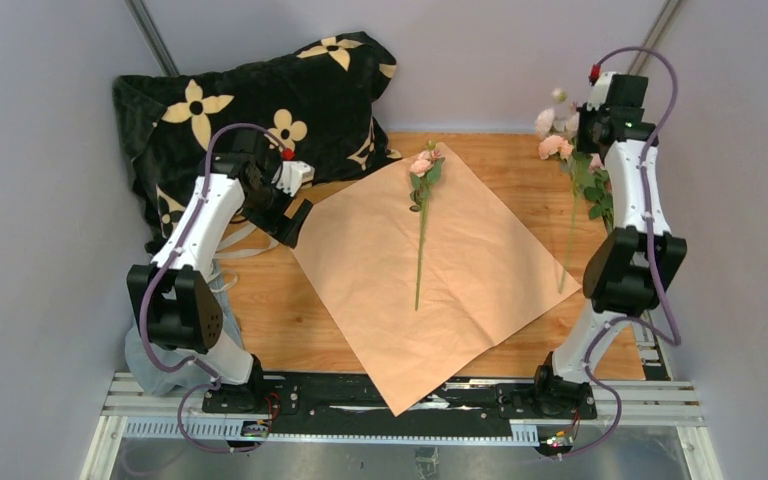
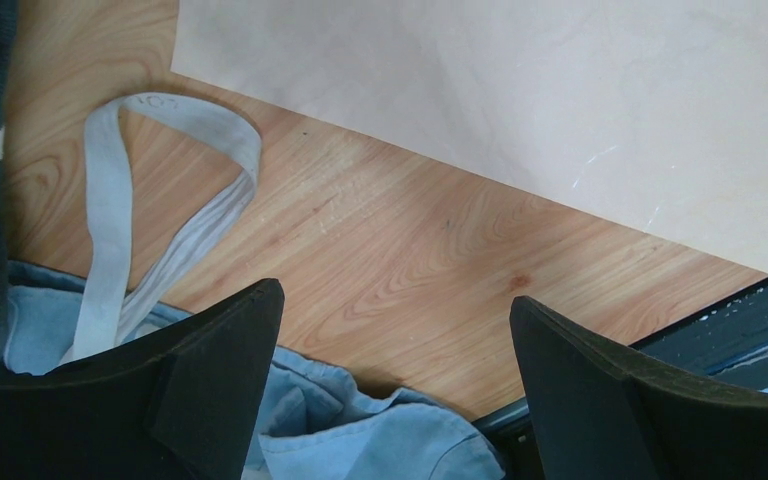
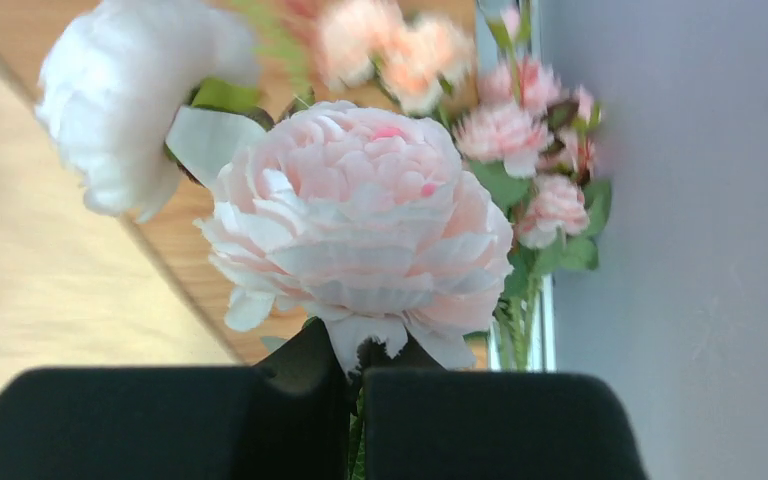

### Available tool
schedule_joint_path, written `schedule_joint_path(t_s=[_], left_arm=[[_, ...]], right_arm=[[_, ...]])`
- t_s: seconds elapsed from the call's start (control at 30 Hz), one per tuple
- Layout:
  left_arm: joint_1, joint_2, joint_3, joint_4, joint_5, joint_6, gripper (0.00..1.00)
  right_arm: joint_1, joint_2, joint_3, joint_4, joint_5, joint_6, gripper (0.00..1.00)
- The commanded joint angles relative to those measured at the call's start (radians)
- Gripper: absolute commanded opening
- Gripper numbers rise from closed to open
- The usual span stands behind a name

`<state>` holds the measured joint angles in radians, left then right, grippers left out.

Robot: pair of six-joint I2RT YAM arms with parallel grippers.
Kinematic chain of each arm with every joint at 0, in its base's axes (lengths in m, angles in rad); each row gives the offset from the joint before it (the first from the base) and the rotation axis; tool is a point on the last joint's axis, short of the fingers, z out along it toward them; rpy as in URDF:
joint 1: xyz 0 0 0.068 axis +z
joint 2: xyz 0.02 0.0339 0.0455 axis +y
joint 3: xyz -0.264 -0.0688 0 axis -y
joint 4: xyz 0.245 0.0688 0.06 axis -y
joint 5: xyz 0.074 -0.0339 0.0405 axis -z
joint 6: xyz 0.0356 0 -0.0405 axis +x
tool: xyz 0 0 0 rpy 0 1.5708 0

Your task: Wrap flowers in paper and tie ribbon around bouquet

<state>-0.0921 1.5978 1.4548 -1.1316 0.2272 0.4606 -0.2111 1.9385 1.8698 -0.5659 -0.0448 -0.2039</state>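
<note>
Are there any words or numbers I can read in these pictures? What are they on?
No words or numbers can be read here.
Ribbon: faint dark marks at its bend, too blurred to read.
Pillow: only flower shapes, no letters.
Paper: blank.

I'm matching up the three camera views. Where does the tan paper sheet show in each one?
Top external: the tan paper sheet lies as a diamond mid-table, a single flower on it.
Left wrist: its edge and face fill the upper right.
Right wrist: a blurred tan area at far left, behind the pink flower.
Shared landmark: the wooden tabletop bordering the sheet.
</note>
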Motion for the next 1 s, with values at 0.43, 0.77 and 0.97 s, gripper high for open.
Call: schedule_joint_path(t_s=[0.43, 0.77, 0.97], left_arm=[[-0.029, -0.085, 0.179, -0.007, 0.362, -0.02, 0.91], [-0.3, 0.03, 0.237, 0.25, 0.624, -0.285, 1.0], [-0.362, 0.121, 0.182, 0.533, 0.595, -0.529, 1.0]], right_arm=[[0.272, -0.474, -0.232, 0.381, -0.396, 0.513, 0.0], [0.634, -0.407, -0.279, 0.497, -0.359, 0.703, 0.0], [0.658, -0.408, -0.376, 0.553, -0.383, 0.817, 0.0]])
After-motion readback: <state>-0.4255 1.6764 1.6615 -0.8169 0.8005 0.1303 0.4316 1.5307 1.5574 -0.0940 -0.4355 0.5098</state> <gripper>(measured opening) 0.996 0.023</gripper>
